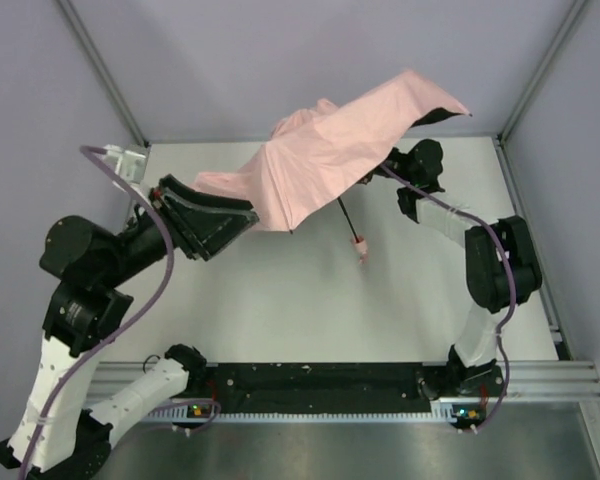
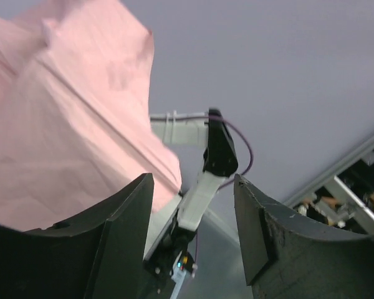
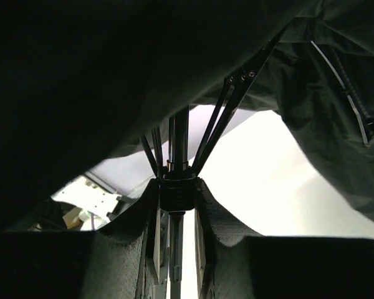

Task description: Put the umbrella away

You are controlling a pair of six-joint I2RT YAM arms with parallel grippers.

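Umbrella half open, raised over far middle of table, pink canopy slumped toward left, black shaft slanting down and nearward to small handle hanging free. Right gripper under canopy, fingers pressed closed from both sides on runner around shaft, ribs fanning upward from there. Left gripper beside left edge of canopy, fingers spread wide, holding nothing, fabric just to right of them and not between.

Step in hand, by judgement: collapsing canopy before stowing. To do well: hold right grip firm on runner and draw along shaft toward handle, straight along axis, never sideways, to avoid bending thin ribs. Bring left gripper onto something stiff, shaft or canopy tip, rather than loose cloth, to oppose pull; otherwise probably only dragging of whole umbrella. Watch for fabric folding between ribs, not catching in fingers. Go slowly near end of travel.

No brand, label or readable writing anywhere on umbrella, arms or table.
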